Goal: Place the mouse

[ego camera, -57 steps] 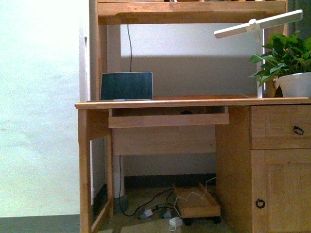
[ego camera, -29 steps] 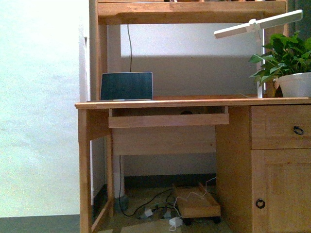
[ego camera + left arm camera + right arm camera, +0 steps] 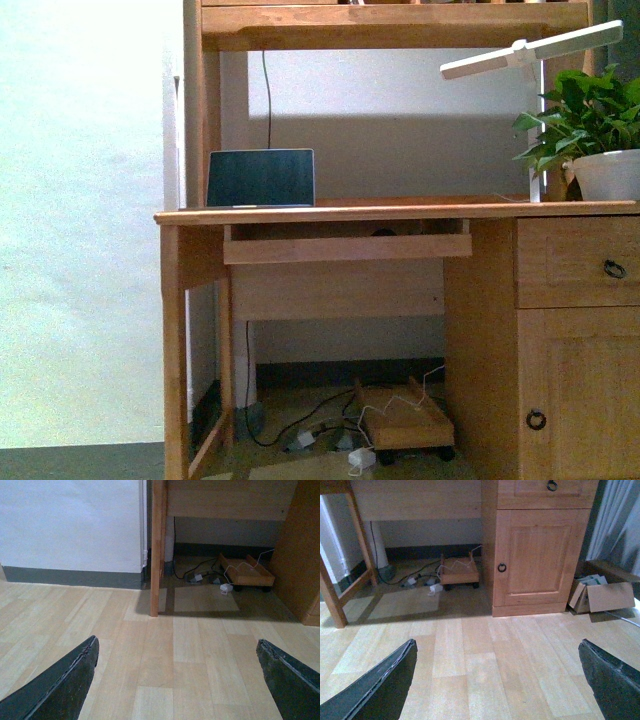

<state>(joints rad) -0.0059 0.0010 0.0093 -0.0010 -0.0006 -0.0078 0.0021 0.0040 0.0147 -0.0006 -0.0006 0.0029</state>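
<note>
Both arms sit low over the floor [image 3: 165, 645], well short of the desk [image 3: 400, 211]. Left gripper [image 3: 176, 644] and right gripper [image 3: 497, 642]: fingers wide apart, nothing held. Mouse [image 3: 383, 232] is probably the dark sliver on the pull-out tray [image 3: 347, 247], right of its middle, mostly hidden. Risks: the slot under the desktop is tight, so fingers could clip the tray's front lip. A blind grasp could shove the mouse backward.

Mouse [image 3: 383, 232]: only a dark sliver shows above the front rail of the keyboard tray [image 3: 347, 247], below the desk [image 3: 400, 212] top; details too small to tell. Plant pot [image 3: 610, 175] cut by the frame edge. Left tool [image 3: 176, 641] and right tool [image 3: 497, 642]: finger bases cropped.
</note>
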